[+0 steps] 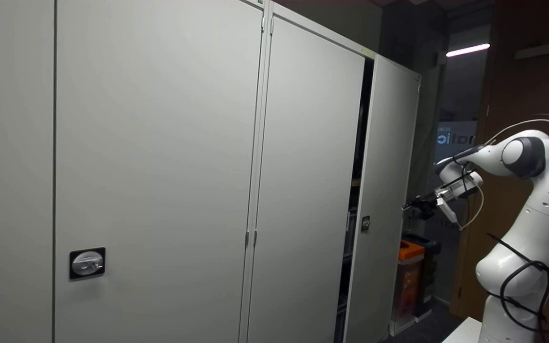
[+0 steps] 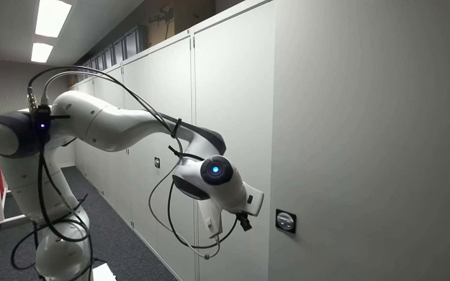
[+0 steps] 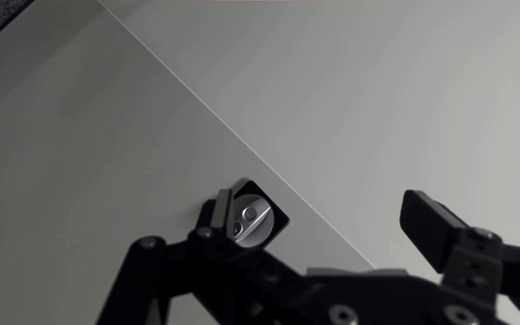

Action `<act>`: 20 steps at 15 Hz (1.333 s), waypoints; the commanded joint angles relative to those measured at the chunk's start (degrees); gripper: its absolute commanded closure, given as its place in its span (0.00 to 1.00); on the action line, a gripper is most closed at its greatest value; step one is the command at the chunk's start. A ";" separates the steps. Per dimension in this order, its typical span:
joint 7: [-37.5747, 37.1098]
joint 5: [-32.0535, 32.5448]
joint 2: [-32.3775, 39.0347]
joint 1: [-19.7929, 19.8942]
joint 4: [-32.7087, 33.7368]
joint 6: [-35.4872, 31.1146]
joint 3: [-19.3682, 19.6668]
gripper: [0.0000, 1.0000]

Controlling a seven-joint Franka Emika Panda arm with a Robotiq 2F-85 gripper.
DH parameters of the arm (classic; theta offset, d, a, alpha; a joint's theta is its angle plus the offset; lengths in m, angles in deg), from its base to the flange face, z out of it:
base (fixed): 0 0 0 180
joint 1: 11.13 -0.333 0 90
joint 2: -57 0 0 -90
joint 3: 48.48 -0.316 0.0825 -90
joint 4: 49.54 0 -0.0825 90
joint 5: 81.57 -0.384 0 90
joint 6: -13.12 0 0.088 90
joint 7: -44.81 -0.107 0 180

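My gripper (image 3: 323,219) is open and empty, its black fingers wide apart in the wrist view. A round silver latch on a black square plate (image 3: 260,223) lies behind the left fingertip, which hides part of it; I cannot tell whether they touch. A thin pale door seam (image 3: 242,141) runs diagonally between the fingers. In an exterior view the gripper (image 1: 405,208) points toward a tall grey cabinet door (image 1: 389,143) that stands ajar, with a latch (image 1: 366,223) near its edge. In an exterior view a latch (image 2: 286,221) shows close to the wrist, which mostly hides the gripper.
A row of tall cabinets (image 1: 160,143) lines the wall. A dark gap beside the ajar door shows shelves and grey bins (image 1: 349,233). An orange-topped bin (image 1: 410,250) stands beyond. Loose cables (image 2: 193,246) hang from the arm. Boxes (image 2: 131,43) sit on the cabinets.
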 commanded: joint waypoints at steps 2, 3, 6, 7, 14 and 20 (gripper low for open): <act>4.31 -9.06 5.20 2.10 0.71 4.75 1.72 0.00; 5.15 -10.87 6.22 2.69 0.70 5.76 1.86 0.00; 7.34 -16.88 9.06 4.94 0.57 9.13 1.95 0.00; 8.11 -18.86 9.80 5.77 0.42 10.63 1.85 0.00; 14.88 -29.18 13.68 9.94 -1.59 17.04 0.93 0.00; 19.88 -36.09 14.56 10.49 -4.00 14.94 -0.21 0.00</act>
